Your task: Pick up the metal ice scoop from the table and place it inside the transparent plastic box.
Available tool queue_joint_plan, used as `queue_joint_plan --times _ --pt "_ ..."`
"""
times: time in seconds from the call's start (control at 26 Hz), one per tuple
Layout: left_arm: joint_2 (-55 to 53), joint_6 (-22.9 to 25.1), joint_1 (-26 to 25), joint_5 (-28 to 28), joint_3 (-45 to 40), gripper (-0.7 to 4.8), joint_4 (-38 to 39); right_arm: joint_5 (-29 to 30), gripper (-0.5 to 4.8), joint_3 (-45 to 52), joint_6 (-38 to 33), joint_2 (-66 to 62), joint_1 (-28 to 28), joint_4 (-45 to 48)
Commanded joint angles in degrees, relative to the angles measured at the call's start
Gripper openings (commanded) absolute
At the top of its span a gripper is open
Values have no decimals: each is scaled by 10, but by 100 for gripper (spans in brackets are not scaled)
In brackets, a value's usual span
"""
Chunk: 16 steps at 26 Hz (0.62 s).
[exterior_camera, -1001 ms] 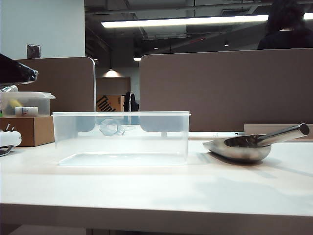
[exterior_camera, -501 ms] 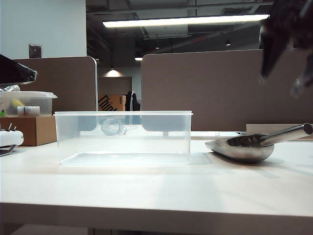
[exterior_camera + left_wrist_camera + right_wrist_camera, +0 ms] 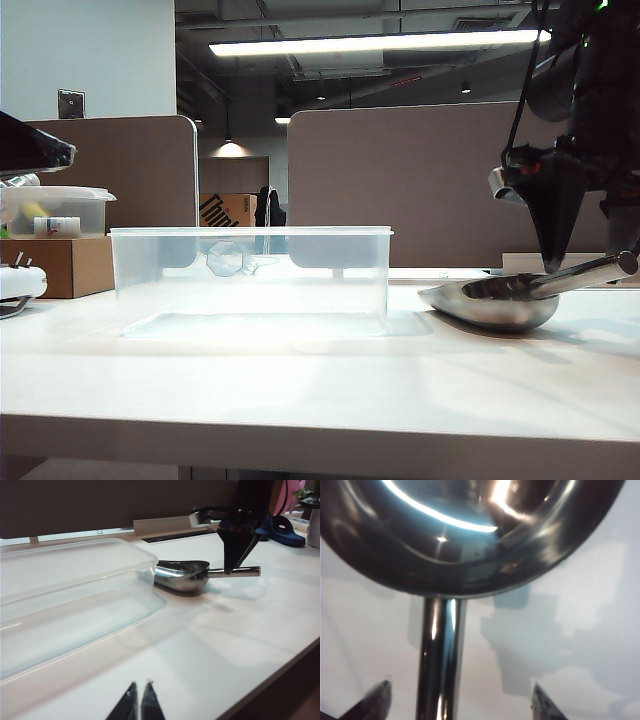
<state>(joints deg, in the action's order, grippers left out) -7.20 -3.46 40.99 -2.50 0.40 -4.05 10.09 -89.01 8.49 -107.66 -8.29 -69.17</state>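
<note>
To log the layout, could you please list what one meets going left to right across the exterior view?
Brown cardboard box → transparent rectangular plastic box → shiny silver metal ice scoop → open right gripper above its handle.

Your right arm (image 3: 590, 90) is black and bulky, with a thin black cable looping down its side, a small green light near its top and a red mark lower down. A silvery cylindrical fitting juts out beside that mark. Its right claw (image 3: 553, 262) tapers to dark, narrow pointed fingers (image 3: 377, 700). Your left claw (image 3: 139, 702) shows two slim black pointed fingertips with pale edges.
</note>
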Motion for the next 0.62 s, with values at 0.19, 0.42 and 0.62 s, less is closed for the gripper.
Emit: queue_joint_plan --times 0.19,0.42,0.62 --pt "0 0 0 -1 0 21 -7 -1 303 -3 5 -11 -4 -1" --pt "0 0 0 -1 0 21 -7 -1 298 -3 5 -18 -7 -10" --pt "0 0 0 -1 0 21 -7 -2 187 -3 12 -18 -9 -7"
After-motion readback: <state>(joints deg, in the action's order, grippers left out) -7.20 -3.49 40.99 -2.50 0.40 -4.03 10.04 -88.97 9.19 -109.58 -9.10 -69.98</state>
